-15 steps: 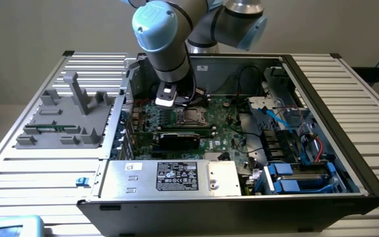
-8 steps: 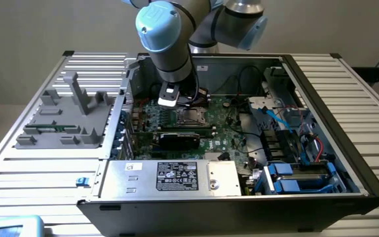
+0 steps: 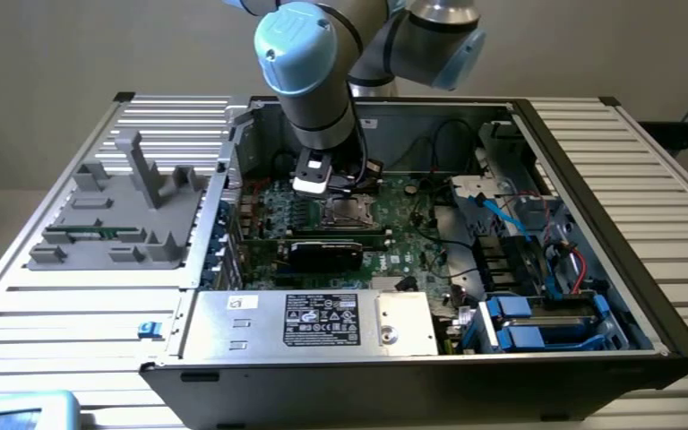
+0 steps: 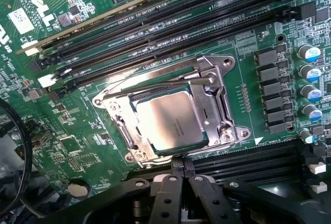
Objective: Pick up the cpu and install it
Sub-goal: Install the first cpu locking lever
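Observation:
The cpu (image 4: 168, 122), a flat square chip with a silvery-beige top, lies inside the metal socket frame (image 4: 220, 105) on the green motherboard (image 4: 77, 146). The frame's lever rod crosses just beside the chip's far edge. My gripper (image 4: 180, 175) is shut, its two black fingertips pressed together with nothing between them, hovering just off the socket's near edge. In the exterior view the gripper (image 3: 334, 193) hangs from the arm inside the open computer case, directly over the cpu (image 3: 347, 213).
Black memory slots (image 4: 170, 22) run beside the socket, and a row of capacitors (image 4: 310, 74) stands on its other side. A silver box with a white label (image 3: 320, 321) closes the case front, with a black card (image 3: 326, 251) behind it. A grey fixture tray (image 3: 117, 215) sits outside on the exterior view's left.

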`<control>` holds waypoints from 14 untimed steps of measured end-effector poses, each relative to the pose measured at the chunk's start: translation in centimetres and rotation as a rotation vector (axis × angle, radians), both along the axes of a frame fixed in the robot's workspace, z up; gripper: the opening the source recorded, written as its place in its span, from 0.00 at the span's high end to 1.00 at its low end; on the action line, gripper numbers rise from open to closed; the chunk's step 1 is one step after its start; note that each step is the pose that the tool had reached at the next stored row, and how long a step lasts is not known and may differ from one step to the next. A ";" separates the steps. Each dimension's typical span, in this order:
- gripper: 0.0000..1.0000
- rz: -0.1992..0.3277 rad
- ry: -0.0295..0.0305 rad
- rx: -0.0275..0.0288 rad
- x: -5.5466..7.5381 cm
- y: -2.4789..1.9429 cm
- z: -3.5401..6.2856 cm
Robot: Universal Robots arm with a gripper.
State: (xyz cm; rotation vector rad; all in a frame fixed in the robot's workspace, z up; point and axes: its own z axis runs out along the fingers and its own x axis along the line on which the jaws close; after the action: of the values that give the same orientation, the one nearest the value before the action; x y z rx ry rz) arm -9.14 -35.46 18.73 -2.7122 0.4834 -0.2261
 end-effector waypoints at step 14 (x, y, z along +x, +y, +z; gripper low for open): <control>0.89 0.000 -0.0001 -0.0001 1.0 0.00 0.00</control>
State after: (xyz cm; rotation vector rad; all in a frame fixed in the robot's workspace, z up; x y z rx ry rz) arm -8.11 -35.46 18.73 -2.7122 0.4835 -0.2262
